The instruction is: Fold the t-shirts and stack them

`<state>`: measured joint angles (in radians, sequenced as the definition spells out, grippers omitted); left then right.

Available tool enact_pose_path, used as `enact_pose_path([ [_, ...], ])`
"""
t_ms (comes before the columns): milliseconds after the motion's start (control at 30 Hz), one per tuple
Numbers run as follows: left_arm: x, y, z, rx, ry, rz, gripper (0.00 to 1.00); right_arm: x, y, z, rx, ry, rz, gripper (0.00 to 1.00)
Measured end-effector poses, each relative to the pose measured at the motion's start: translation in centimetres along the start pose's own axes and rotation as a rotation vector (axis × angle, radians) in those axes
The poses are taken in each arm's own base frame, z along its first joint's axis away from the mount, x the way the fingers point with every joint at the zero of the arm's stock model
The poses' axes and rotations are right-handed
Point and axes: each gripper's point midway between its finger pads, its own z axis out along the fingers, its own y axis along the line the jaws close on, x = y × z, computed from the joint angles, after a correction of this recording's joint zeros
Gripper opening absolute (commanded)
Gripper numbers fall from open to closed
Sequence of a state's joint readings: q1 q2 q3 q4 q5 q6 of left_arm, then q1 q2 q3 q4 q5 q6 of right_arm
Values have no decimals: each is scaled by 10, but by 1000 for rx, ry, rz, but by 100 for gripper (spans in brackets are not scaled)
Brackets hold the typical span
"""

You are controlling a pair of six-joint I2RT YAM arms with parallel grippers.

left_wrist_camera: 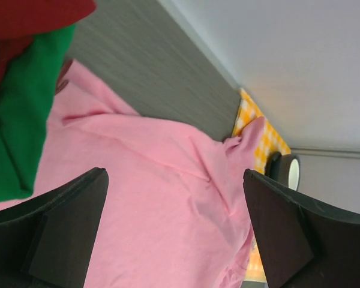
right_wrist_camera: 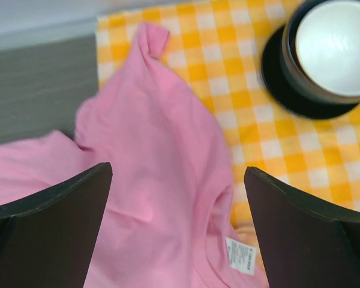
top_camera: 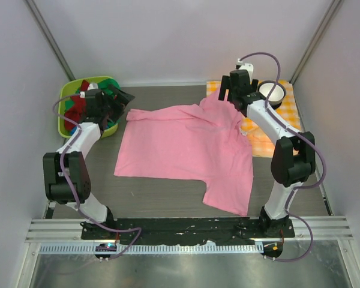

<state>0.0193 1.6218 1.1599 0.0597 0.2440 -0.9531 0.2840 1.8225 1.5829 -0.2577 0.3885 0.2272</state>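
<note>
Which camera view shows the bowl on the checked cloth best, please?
The right wrist view: the bowl fills the upper right corner, white inside, dark outside. The top view shows it small, at the far right; the left wrist view catches only a distant sliver.

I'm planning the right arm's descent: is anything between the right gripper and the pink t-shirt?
Nothing visible does. The right gripper hangs open over the pink t-shirt, whose bunched corner lies on the checked cloth. The bowl stands off to the side, apart from the shirt.
</note>
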Motion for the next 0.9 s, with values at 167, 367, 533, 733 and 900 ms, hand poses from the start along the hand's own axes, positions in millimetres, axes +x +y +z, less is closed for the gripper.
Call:
enact_pose_path([
  [167, 26, 24, -2, -81, 41, -10, 100, 39, -16, -5, 52, 118, -35, 99],
  [367, 81, -2, -39, -55, 112, 74, 100, 26, -27, -57, 79, 118, 2, 99],
  [533, 116, -16, -78, -27, 141, 156, 100, 45, -32, -118, 67, 101, 9, 99],
  [733, 160, 58, -93, -188, 234, 151, 100, 124, -53, -116, 139, 258, -19, 99],
  [900, 196, 115, -113, -323, 325, 152, 100, 201, -70, -131, 168, 422, -4, 98],
])
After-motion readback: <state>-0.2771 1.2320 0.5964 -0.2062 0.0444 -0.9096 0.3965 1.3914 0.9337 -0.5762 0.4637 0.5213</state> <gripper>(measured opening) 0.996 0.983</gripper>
